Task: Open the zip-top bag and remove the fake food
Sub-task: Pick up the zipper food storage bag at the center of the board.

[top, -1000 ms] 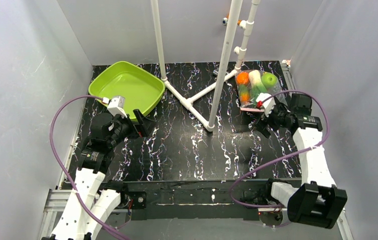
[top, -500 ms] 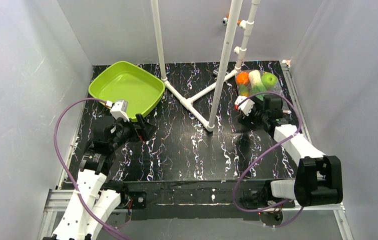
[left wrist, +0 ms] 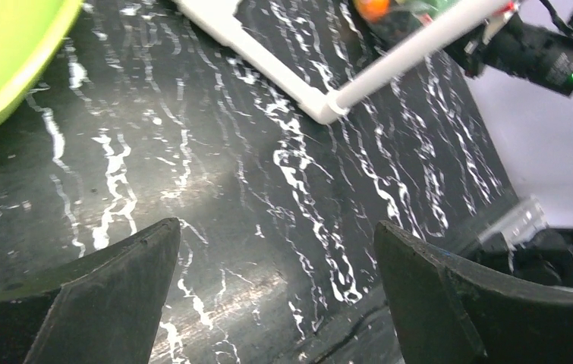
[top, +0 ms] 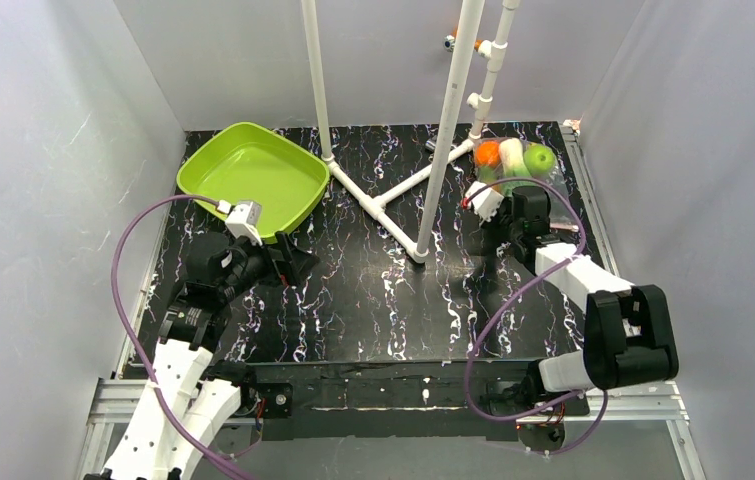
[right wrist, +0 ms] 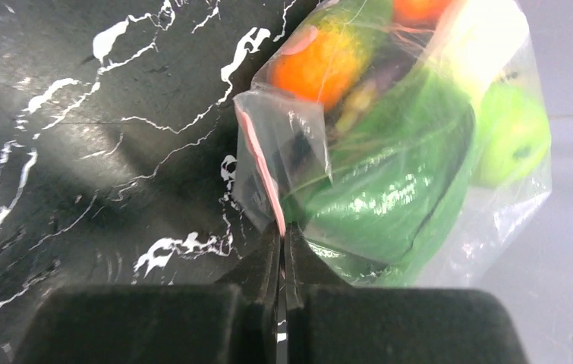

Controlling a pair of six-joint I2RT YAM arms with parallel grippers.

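Right claw [right wrist: 282, 236] is clamped on the zip-top bag [right wrist: 366, 174] at its mouth edge (left claw [left wrist: 275, 231] hangs spread apart).

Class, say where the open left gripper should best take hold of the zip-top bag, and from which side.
Probably the pink zip strip, on the stretch not covered by the shut right gripper, coming from the middle of the table. The zip-top bag bulges with fake food behind it; only that flat edge suits a pinch.
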